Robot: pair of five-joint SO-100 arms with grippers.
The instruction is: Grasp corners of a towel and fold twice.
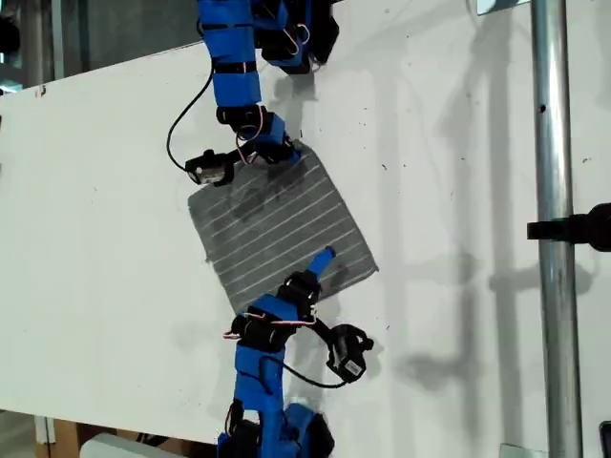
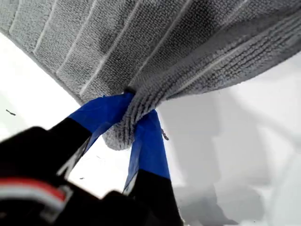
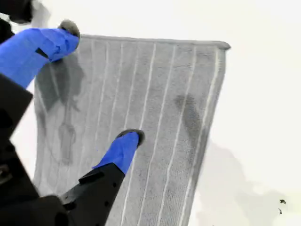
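No legible text anywhere (labels included)

Grey white-striped towel lies flat, one corner pinched.

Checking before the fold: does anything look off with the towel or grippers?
My first gripper pinches a bunched corner of the towel, but my second gripper is open over the striped surface, away from any corner.

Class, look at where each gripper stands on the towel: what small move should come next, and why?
Probably my second gripper should shut on the towel edge. My first gripper is already clamped on a bunched corner, while the second one stands open, one finger resting on the cloth. Both need a hold before lifting to fold.
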